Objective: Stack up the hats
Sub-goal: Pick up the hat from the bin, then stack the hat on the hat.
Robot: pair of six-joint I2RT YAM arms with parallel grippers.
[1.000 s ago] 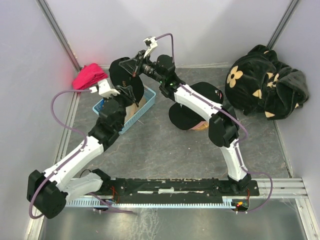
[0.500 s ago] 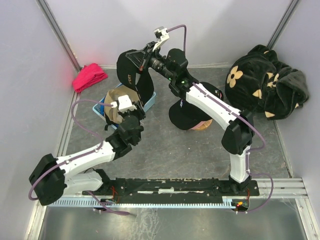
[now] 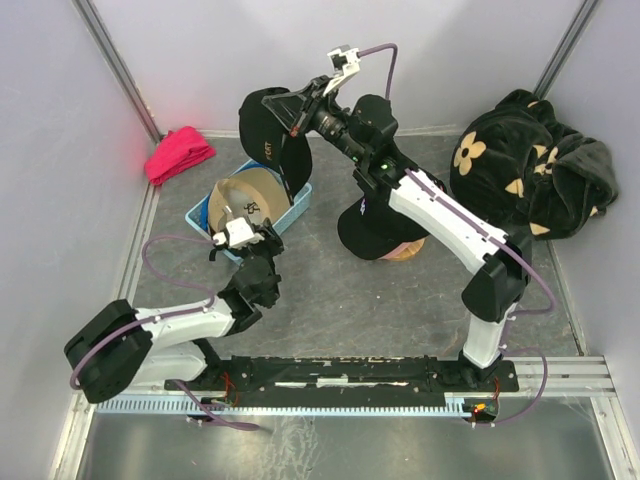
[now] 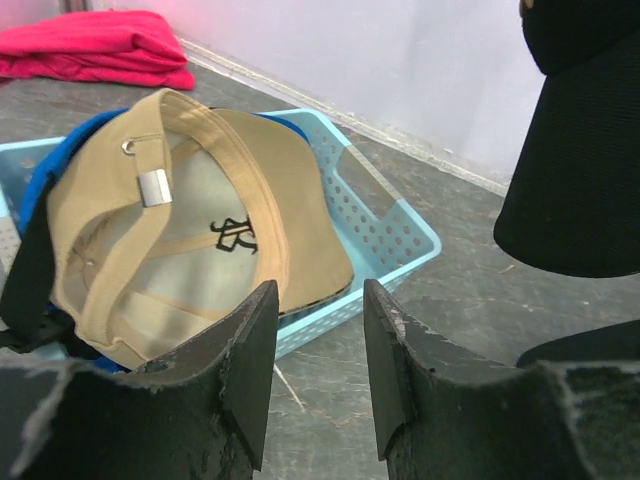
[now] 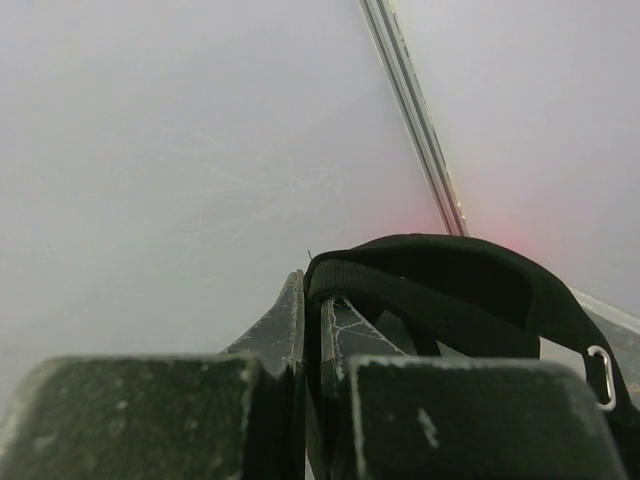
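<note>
hanging brim-down from the clamped right gripper (image 3: 298, 115), the black cap (image 3: 268, 135) shows unreadable orange-gold lettering; the left gripper (image 4: 315, 300) stands half open, holding nothing.

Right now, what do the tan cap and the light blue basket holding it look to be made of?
Tan cap: looks like matte woven cotton; stitched seams, soft floppy shape, shiny metal strap buckle. Blue basket: likely moulded plastic, slightly glossy; thin rigid walls with regular holes.

Ahead of your left gripper (image 4: 318, 320) sits the basket (image 4: 400, 235), a cap (image 4: 180, 230) in it; a second cap (image 4: 580, 150) hangs upper right.
</note>
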